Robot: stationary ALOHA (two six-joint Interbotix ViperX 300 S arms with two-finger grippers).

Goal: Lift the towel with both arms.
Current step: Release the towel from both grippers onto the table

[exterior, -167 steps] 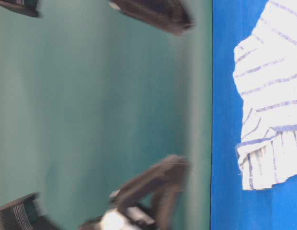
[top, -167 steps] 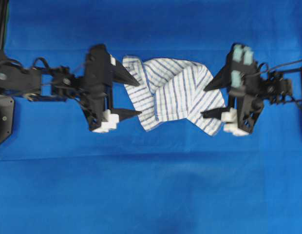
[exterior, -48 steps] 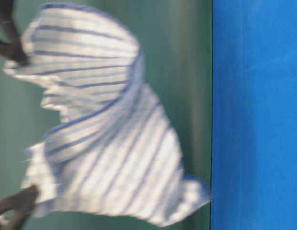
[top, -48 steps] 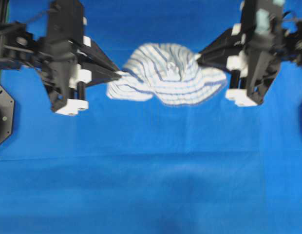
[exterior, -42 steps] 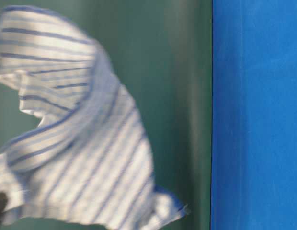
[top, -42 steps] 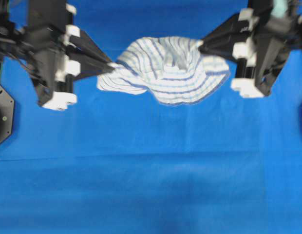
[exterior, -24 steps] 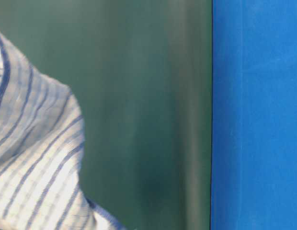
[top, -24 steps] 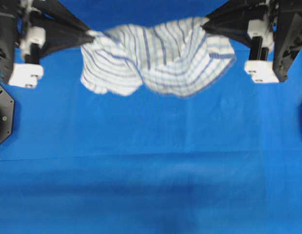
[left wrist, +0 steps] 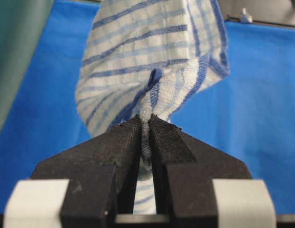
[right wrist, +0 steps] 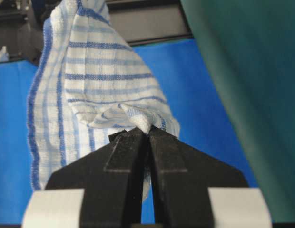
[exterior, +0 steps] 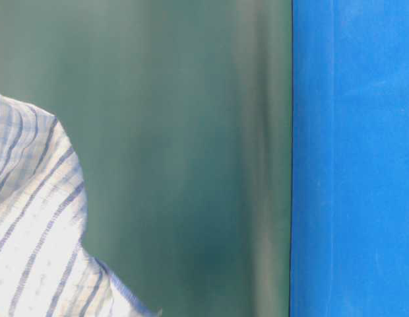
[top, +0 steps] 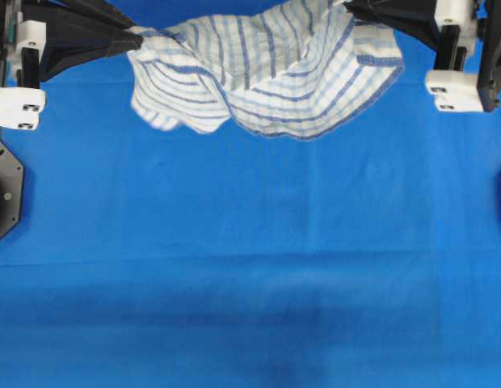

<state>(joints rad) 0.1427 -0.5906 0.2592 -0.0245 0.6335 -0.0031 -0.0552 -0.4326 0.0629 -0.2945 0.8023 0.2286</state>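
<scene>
1. Blue sheet [top: 250, 267] covered the whole work surface in the overhead view; it appeared as a blue band down the right of the table-level view, with a blurred green backdrop [exterior: 178, 132] to the left of it.
2. Towel [top: 267, 73], white with thin blue and grey stripes and a stitched blue hem, hung across the top centre of the overhead frame, strung between the two grippers and sagging in loose folds in the middle.
3. Left gripper [top: 137, 39] sat at the upper left of the overhead frame, pointing right. Left wrist view: jaws clamped tight on a bunched corner of the towel, cloth pinched between the black fingers [left wrist: 123, 142].
4. Right gripper [top: 351, 10] sat at the upper right, partly cut by the frame edge, pointing left. Right wrist view: jaws likewise clenched on a gathered fold of towel.
5. Table-level view: only a striped lower portion of the towel showed at lower left, against the green backdrop and well apart from the blue band.
6. White plastic blocks [top: 16, 107] showed on both arms near the frame edges.
</scene>
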